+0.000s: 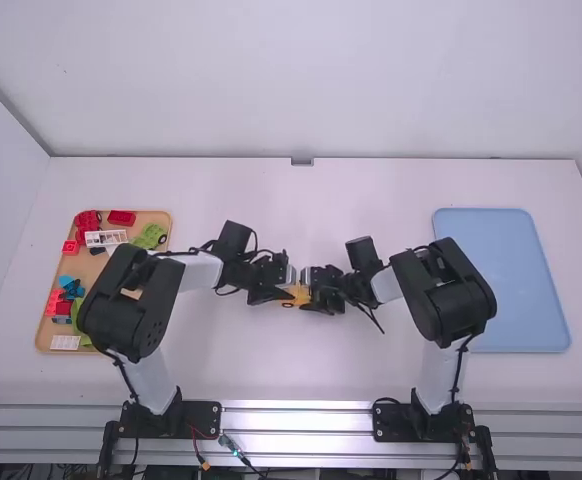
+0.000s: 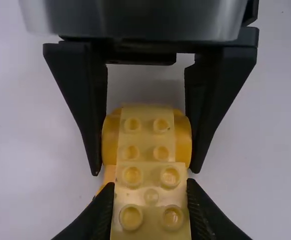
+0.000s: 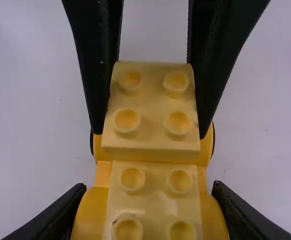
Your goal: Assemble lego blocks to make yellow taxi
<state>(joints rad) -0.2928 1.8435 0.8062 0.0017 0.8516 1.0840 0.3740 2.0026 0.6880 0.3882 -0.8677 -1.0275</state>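
My left gripper (image 1: 289,288) is closed on a pale-yellow block (image 2: 150,215); opposite its fingertips, my right gripper (image 1: 311,291), set wider, clamps the yellow car base (image 3: 89,215).

Bright, even light covers the worktop (image 1: 301,375) in the high view, with only faint, soft shadows; along the worktop's near edge, the metal rail (image 1: 296,407) gives off white glare. Both wrist views look dimmer, the yellow blocks (image 3: 152,110) above the worktop softly lit

Left pincer (image 1: 285,290), right pincer (image 1: 310,294) at yellow piece (image 1: 298,295)
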